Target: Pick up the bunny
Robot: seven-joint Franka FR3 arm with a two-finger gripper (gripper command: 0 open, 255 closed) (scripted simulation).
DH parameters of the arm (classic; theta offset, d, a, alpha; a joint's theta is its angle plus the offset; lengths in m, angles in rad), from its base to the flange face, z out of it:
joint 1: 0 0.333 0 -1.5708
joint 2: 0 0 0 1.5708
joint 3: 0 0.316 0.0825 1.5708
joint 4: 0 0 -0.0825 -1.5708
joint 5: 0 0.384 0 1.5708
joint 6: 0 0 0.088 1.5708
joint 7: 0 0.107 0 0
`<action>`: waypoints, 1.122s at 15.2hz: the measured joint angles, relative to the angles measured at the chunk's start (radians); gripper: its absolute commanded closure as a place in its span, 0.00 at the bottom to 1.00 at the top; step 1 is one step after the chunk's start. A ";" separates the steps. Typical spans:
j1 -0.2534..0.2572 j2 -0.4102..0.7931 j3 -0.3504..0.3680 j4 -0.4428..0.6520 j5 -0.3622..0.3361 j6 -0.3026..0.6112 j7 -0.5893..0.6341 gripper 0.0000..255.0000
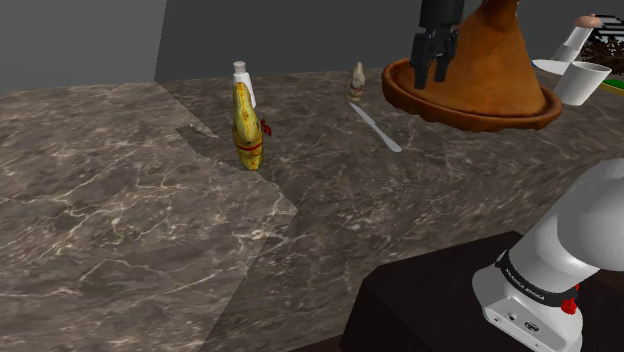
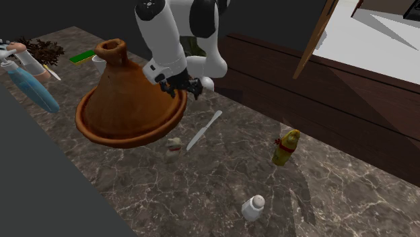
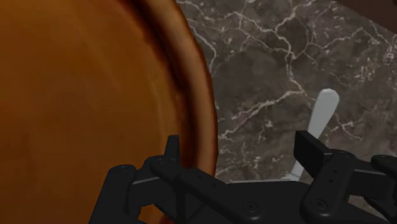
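1. The jaws are spread with nothing between them. They hang above the rim of the brown tagine [image 3: 95, 95], on the side that faces the knife. There is one tagine, a wide dish under a tall cone lid.
2. One pale knife [image 3: 320, 118] lies flat on the dark marbled counter [image 1: 120, 220], just beside the tagine and below the open jaws.
3. There is one bunny [image 2: 174, 143], a small pale figure standing upright on the counter. It sits between the tagine's rim and the knife, close to both but touching neither as far as I can tell. In the shoulder view it stands just past the knife's far tip.
   - It will probably be light and stiff, with a smooth and rather slippery surface.
   - Being narrow and upright, it is likely to topple if nudged.
   - The best hold looks to be across the body's middle from straight above, well clear of the thin top. The jaws should close gently so the figure does not squirt out.
   - The tagine rim beside it leaves little room for the jaw on that side.
4. One yellow bottle [image 1: 247, 125] with red trim stands upright, well apart from the bunny.
5. One small white shaker [image 2: 254, 207] stands farthest out.
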 measured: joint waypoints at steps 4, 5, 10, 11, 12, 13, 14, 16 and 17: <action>0.004 0.178 0.000 0.182 0.019 -0.026 0.006 0.00; 0.005 0.223 0.000 0.235 0.024 -0.040 0.008 0.00; 0.005 0.454 -0.002 0.526 0.048 -0.126 0.017 0.00; 0.004 0.509 -0.003 0.590 0.053 -0.140 0.017 0.00; 0.002 0.566 -0.004 0.669 0.058 -0.168 0.018 0.00; 0.003 0.624 -0.002 0.744 0.064 -0.190 0.025 0.00; 0.003 0.648 -0.002 0.775 0.066 -0.200 0.026 0.00; 0.002 0.662 -0.002 0.778 0.067 -0.192 0.024 0.00; 0.002 0.664 -0.002 0.770 0.067 -0.182 0.024 0.00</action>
